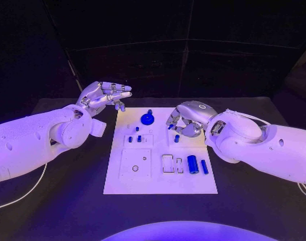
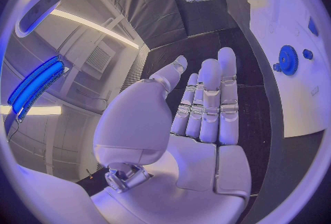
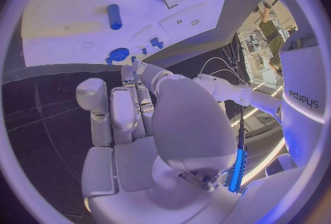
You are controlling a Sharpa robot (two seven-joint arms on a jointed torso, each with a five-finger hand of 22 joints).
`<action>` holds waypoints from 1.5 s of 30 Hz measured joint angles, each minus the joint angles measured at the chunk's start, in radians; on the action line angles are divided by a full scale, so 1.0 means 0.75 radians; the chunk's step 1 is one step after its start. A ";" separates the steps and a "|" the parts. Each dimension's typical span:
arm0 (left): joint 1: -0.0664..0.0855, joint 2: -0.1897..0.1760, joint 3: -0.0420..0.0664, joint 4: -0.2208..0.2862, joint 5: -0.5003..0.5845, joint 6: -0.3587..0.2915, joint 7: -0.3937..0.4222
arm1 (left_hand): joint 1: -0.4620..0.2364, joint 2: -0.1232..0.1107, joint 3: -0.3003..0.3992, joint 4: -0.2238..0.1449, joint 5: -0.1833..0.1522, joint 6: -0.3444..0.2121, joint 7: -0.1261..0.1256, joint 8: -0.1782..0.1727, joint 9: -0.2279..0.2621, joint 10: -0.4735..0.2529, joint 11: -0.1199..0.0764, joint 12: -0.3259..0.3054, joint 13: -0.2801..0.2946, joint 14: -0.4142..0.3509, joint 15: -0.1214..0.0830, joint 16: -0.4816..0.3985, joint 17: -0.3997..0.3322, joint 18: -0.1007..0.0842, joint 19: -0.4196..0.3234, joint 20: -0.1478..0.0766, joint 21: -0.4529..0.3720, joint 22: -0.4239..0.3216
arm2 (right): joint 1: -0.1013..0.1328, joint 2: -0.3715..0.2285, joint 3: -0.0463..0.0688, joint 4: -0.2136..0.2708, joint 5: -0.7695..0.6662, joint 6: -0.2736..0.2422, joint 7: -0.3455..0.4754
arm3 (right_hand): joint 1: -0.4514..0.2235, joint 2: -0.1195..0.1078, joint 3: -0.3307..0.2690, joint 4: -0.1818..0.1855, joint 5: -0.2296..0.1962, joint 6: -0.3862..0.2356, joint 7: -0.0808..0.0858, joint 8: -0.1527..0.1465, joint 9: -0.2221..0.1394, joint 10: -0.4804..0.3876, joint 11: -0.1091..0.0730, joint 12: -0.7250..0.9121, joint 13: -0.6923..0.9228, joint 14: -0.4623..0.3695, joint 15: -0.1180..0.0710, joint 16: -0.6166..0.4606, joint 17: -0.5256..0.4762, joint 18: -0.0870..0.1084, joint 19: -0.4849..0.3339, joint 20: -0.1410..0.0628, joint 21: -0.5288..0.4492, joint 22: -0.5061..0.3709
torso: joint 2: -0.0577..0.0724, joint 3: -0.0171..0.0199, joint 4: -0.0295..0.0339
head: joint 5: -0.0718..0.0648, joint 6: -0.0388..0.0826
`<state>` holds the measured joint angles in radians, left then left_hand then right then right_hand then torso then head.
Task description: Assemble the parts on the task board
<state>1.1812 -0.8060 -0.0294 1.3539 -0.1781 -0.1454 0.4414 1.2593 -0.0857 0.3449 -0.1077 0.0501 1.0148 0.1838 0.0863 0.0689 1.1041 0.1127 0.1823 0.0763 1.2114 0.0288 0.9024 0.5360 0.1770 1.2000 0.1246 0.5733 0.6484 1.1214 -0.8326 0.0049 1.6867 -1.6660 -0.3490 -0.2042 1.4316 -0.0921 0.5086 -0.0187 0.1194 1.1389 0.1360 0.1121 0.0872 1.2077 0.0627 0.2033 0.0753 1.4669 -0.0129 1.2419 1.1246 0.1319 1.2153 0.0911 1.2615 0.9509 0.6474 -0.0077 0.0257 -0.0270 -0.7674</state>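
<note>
Working part way through | white flat task board [image 1: 160,178] on black surface [image 1: 66,201] | blue round gear [image 1: 147,119] standing, blue tube [image 1: 193,164] lying loose | left hand [image 1: 103,95] part open, empty | right hand [image 1: 184,120] fingers curled over board, hold unclear

Black table [image 1: 66,196], white task board [image 1: 160,183] lying flat at its middle
</note>
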 measured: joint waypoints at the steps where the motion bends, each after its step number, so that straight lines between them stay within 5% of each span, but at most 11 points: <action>1: 0.000 0.001 0.000 0.000 0.000 0.000 0.000 | 0.000 0.000 0.000 0.000 0.000 0.000 0.000 0.000 0.000 0.000 0.000 0.000 0.000 0.000 0.000 0.000 0.000 0.000 0.000 0.000 0.000 0.000 | 0.000 0.007 0.000 0.004 0.001 -0.002 0.001 | 0.000 0.000 0.000 0.000 0.000 0.000 0.000 0.000 0.000 0.000 0.000 0.000 0.000 0.000 0.000 0.000 0.000 0.000 0.000 0.000 0.000 0.000 | 0.000 0.0000 0.0000 | 0.004 0.000; 9: 0.000 0.012 0.000 0.000 0.000 0.003 -0.001 | 0.000 0.000 0.000 0.000 0.000 0.000 0.000 0.000 0.000 -0.005 0.005 0.000 0.000 0.000 0.000 0.000 0.000 0.000 0.000 0.000 0.000 0.000 | 0.001 0.109 -0.001 -0.004 0.019 -0.001 0.007 | 0.000 0.000 0.003 -0.003 -0.001 -0.001 0.000 -0.002 -0.001 0.000 0.000 0.000 0.000 0.000 0.000 0.008 0.002 0.000 0.000 0.000 0.000 0.002 | 0.002 0.0000 -0.0017 | 0.046 -0.008; 19: 0.001 0.023 0.000 -0.001 0.000 0.004 -0.003 | 0.000 0.000 0.000 0.000 0.000 0.000 0.000 0.000 0.000 -0.005 0.005 0.000 0.000 0.000 0.000 0.000 0.000 0.000 0.000 0.000 -0.003 0.000 | -0.039 0.259 -0.011 -0.117 0.042 0.027 0.027 | -0.004 0.004 0.007 -0.007 0.006 0.000 0.000 -0.007 -0.001 0.000 0.000 -0.005 -0.001 0.000 0.000 0.008 0.001 0.000 0.000 0.000 0.000 0.005 | 0.002 0.0014 -0.0024 | 0.137 -0.037; 27: 0.001 0.035 0.000 0.000 0.000 0.006 -0.007 | 0.000 0.000 0.000 0.000 0.000 0.000 0.000 0.000 0.000 -0.005 0.005 0.000 0.000 0.000 0.000 0.000 0.000 0.000 0.000 0.000 -0.005 -0.001 | -0.071 0.332 -0.051 -0.185 0.044 0.070 0.042 | -0.006 0.006 0.007 -0.007 0.006 0.001 0.001 -0.012 -0.001 0.000 0.000 -0.013 -0.001 0.000 0.000 0.008 0.001 0.000 0.000 0.000 0.005 0.010 | 0.003 0.0017 -0.0024 | 0.164 -0.052; 45: 0.001 0.044 0.000 -0.006 0.001 0.011 -0.023 | 0.005 0.005 0.000 0.000 0.000 0.000 0.000 0.000 0.000 -0.005 0.005 0.000 0.000 0.000 0.000 0.000 -0.001 0.000 0.000 0.000 -0.005 -0.002 | -0.111 0.355 -0.060 -0.205 0.026 0.138 0.058 | -0.006 0.006 0.007 -0.007 0.006 0.000 0.001 -0.016 -0.002 0.000 0.000 -0.013 -0.001 0.000 0.000 0.008 0.001 0.000 0.000 0.000 0.005 0.010 | 0.002 0.0024 -0.0049 | 0.183 -0.074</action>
<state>1.1822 -0.7728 -0.0295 1.3497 -0.1776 -0.1373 0.4244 1.2634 -0.0817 0.3449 -0.1077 0.0501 1.0149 0.1838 0.0862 0.0685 1.1006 0.1163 0.1820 0.0763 1.2115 0.0289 0.9024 0.5352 0.1768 1.2001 0.1246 0.5694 0.6466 1.0379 -0.5664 -0.0400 1.5331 -1.6466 -0.2453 -0.1608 1.4274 -0.0880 0.5138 -0.0239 0.1236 1.1392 0.1366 0.1004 0.0855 1.2076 0.0628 0.1935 0.0746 1.4669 -0.0128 1.2481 1.1253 0.1319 1.2153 0.0911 1.2655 0.9588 0.6488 -0.0058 0.0221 0.1100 -0.8227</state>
